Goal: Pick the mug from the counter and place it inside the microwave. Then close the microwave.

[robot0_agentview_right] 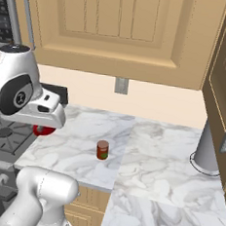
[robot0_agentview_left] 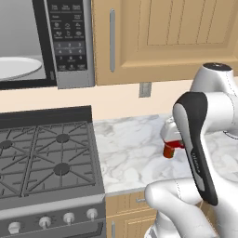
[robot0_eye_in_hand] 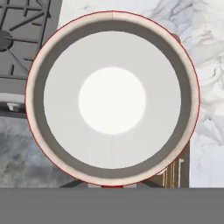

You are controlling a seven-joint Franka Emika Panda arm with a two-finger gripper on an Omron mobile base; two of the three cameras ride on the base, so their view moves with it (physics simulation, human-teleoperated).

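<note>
The red mug (robot0_eye_in_hand: 112, 100) faces me open end on in the hand view, with its white inside and pale rim showing. My gripper (robot0_eye_in_hand: 112, 184) is shut on the mug at the rim's near edge. In the left base view the mug (robot0_agentview_left: 168, 150) shows as a red patch under my hand, mostly hidden by the arm, over the marble counter (robot0_agentview_left: 125, 148) just right of the stove. From the right it (robot0_agentview_right: 44, 130) peeks out below the hand. Up at the left the microwave (robot0_agentview_left: 69, 42) stands open, its white plate (robot0_agentview_left: 18, 67) showing inside.
A black gas stove (robot0_agentview_left: 46, 153) lies left of the counter, under the microwave. A small red-brown can (robot0_agentview_right: 102, 149) stands mid-counter, right of the mug. A grey cylinder (robot0_agentview_right: 206, 153) stands at the far right by a tall cabinet. Wooden wall cabinets (robot0_agentview_left: 162, 37) hang above.
</note>
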